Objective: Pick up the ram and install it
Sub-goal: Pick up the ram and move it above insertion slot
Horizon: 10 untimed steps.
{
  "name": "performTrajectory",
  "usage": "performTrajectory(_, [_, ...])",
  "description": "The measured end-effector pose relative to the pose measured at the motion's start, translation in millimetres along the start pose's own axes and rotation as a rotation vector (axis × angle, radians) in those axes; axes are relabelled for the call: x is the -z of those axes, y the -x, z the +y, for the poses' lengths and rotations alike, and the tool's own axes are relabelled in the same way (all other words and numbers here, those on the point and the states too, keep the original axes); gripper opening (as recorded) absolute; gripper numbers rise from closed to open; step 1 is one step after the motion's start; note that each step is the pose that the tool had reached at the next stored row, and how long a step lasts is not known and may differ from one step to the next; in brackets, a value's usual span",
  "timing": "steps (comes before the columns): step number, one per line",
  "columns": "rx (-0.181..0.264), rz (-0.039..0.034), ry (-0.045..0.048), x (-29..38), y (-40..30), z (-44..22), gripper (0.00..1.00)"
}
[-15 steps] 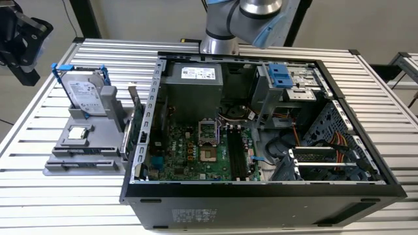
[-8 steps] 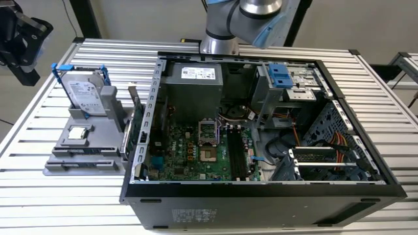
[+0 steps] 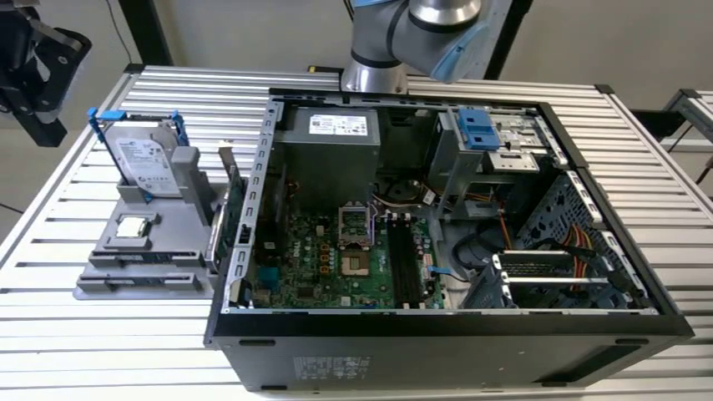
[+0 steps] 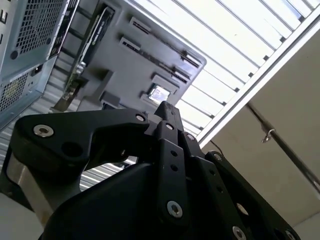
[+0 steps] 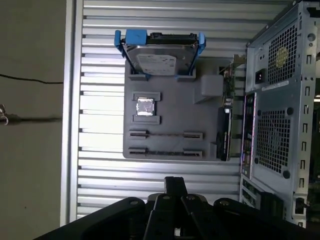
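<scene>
My gripper (image 5: 175,184) hangs high above the slatted table, over the grey parts holder (image 5: 170,112). Its black fingers stand together, shut, with nothing between them, as the second wrist view also shows of the gripper (image 4: 167,110). The ram is hidden or out of view. Two long slots (image 5: 166,134) in the holder show just a thin dark line between their end clips. In the open computer case (image 3: 446,326), no stick shows in the motherboard's long black memory slots (image 3: 403,261).
A silver hard drive in a blue frame (image 5: 159,57) and a small square processor chip (image 5: 145,107) stand on the holder. A bracketed expansion card (image 5: 225,120) stands in the holder, at its edge next to the case. The arm (image 3: 429,25) rises behind the case.
</scene>
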<state>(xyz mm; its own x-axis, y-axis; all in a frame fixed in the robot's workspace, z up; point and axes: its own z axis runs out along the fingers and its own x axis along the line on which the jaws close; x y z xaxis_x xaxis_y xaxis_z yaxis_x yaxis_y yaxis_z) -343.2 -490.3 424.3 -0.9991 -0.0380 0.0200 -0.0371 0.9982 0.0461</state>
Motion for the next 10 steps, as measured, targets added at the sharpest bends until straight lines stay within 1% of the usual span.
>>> performTrajectory(6, [0.063, 0.0029, -0.0013, 0.0, 0.0, 0.1, 0.0])
performTrajectory(10, [0.122, 0.0056, -0.0027, 0.0, 0.0, 0.2, 0.0])
